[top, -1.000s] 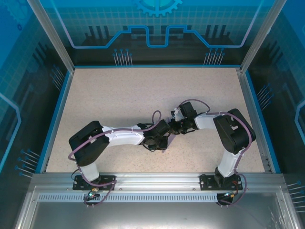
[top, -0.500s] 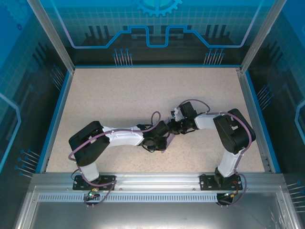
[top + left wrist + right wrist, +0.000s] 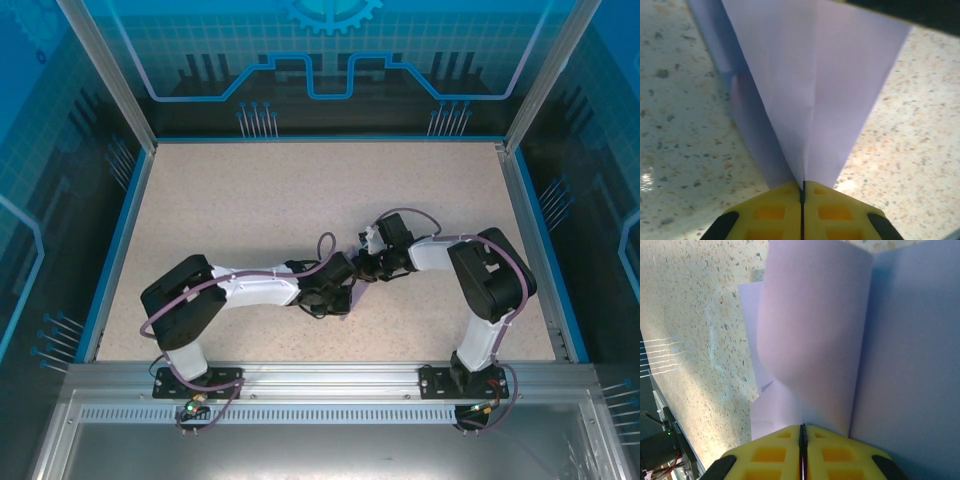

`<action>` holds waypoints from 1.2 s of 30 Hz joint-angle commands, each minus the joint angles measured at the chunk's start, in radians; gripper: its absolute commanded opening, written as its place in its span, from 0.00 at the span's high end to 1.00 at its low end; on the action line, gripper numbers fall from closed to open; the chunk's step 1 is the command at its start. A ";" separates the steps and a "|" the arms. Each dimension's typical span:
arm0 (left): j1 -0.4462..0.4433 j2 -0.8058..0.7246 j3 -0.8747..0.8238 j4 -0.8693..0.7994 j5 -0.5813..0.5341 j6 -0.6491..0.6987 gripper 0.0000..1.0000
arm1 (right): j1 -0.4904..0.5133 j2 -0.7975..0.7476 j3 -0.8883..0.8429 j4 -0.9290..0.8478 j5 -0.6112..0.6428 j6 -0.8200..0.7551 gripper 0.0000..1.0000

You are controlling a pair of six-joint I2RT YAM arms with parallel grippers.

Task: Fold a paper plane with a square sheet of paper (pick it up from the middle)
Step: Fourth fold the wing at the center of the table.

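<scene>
The pale lilac sheet of paper is folded. In the left wrist view it fans out from a point with a centre crease and a flap on each side, just above the speckled table. My left gripper is shut on that point. In the right wrist view the paper curls upward as a rounded flap beside a flat panel, and my right gripper is shut on its edge. From above, the left gripper and right gripper meet nose to nose at mid-table, and the arms hide part of the paper.
The speckled beige tabletop is bounded by a blue rim and glass enclosure walls. An aluminium rail carries both arm bases at the near edge. Purple cables loop over both wrists.
The left arm has barely moved. The right arm has barely moved. Both grippers stay shut on the paper.
</scene>
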 commanded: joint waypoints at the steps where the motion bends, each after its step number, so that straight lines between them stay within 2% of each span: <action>1: -0.006 -0.032 -0.004 0.053 0.038 -0.007 0.93 | -0.023 0.048 -0.059 -0.077 0.068 -0.019 0.90; 16: -0.004 0.031 -0.042 0.111 0.076 -0.024 0.92 | -0.038 0.044 -0.072 -0.069 0.059 -0.021 0.90; 30: -0.004 -0.021 -0.036 0.051 0.054 -0.027 0.81 | -0.038 0.043 -0.076 -0.069 0.062 -0.022 0.90; 36: -0.006 0.003 -0.040 0.056 0.066 -0.035 0.86 | -0.039 0.042 -0.077 -0.066 0.059 -0.021 0.90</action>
